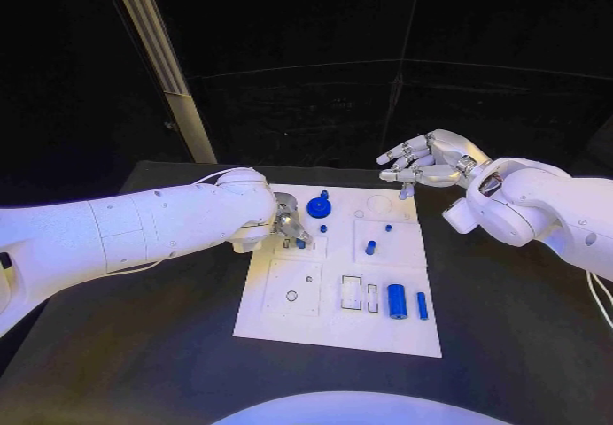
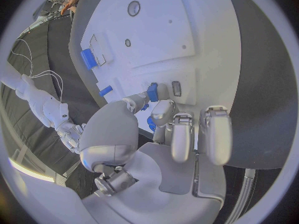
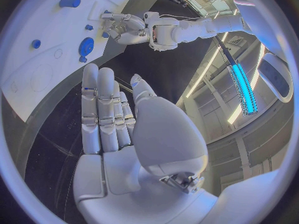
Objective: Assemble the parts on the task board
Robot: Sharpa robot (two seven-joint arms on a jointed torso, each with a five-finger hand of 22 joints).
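Observation:
The white task board lies in the middle of the black table. My left hand is low over the board's left side, its thumb and a finger pinching a small blue part a little above the board's surface; the left wrist view shows this part between the fingertips. My right hand hovers above the board's far right corner, fingers apart and holding nothing. On the board are a round blue knob, a blue peg, a blue cylinder and a thin blue bar.
Rectangular slots are cut in the board beside the blue cylinder. A metal post rises behind the table's far left corner. A white cable hangs by my right arm. Bare black table surrounds the board.

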